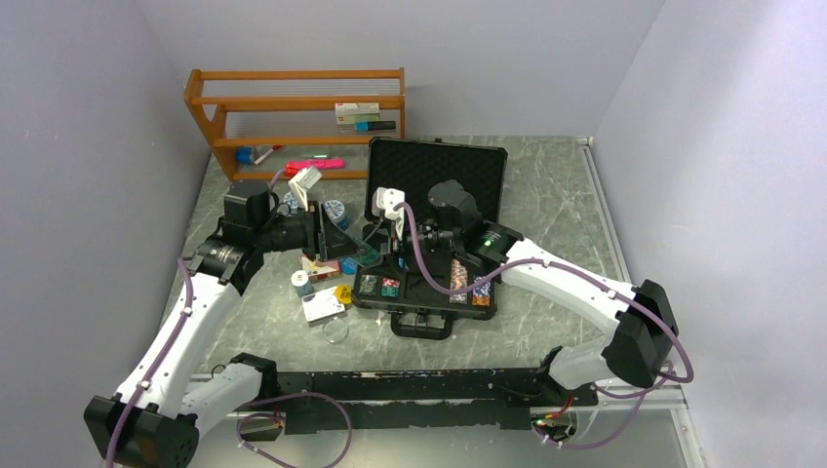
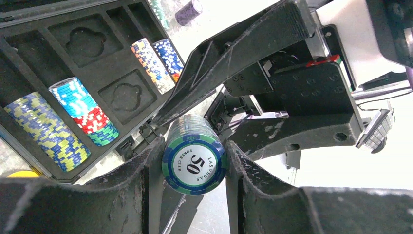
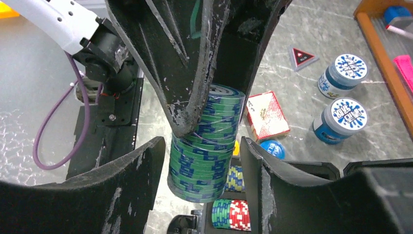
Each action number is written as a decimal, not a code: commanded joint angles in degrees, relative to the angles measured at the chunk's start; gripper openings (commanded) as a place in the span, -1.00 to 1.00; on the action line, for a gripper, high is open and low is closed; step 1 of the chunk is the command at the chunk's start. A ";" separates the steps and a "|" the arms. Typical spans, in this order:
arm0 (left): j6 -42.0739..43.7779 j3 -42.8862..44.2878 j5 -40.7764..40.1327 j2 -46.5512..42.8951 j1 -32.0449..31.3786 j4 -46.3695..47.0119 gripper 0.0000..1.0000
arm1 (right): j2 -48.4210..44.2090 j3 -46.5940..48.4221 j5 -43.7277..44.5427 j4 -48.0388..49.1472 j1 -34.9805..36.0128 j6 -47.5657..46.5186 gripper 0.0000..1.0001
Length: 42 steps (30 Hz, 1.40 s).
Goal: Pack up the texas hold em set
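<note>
A stack of green-and-blue poker chips (image 2: pixel 195 163) lies sideways in my left gripper (image 2: pixel 195 146), which is shut on it just off the left edge of the open black briefcase (image 1: pixel 439 161). The "50" face points at the left wrist camera. My right gripper (image 3: pixel 202 144) straddles the same stack (image 3: pixel 204 161), one finger on each side with a thin gap showing, so it is open. Other striped stacks (image 2: pixel 46 131) (image 2: pixel 85 112) (image 2: pixel 156 58) lie in the foam slots. A red card deck (image 3: pixel 267 114) and the yellow dealer button (image 1: pixel 343 293) rest on the table.
Two round blue-and-white tubs (image 3: pixel 343 73) (image 3: pixel 341 119) stand left of the case, near a black triangular token (image 3: pixel 302 57). A wooden shelf (image 1: pixel 293 107) with small items is at the back left. A white card (image 1: pixel 322 307) and a clear ring (image 1: pixel 334 330) lie near the case's front left corner.
</note>
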 commanded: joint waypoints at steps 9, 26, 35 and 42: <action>-0.50 0.96 2.34 -1.54 0.14 4.99 -0.28 | -0.48 0.83 1.31 5.82 -0.12 5.26 -0.44; 1.39 -4.00 -69.27 -14.46 0.11 2.77 0.93 | 3.09 -6.41 29.85 13.89 -0.14 30.93 -0.55; 6.99 -5.99 -56.27 -14.58 0.11 7.96 0.93 | 13.62 -0.67 53.71 9.74 -0.22 52.92 -0.56; 7.27 -6.77 -51.78 -15.56 0.11 9.23 0.93 | 19.80 1.96 61.20 10.41 0.16 57.64 -0.59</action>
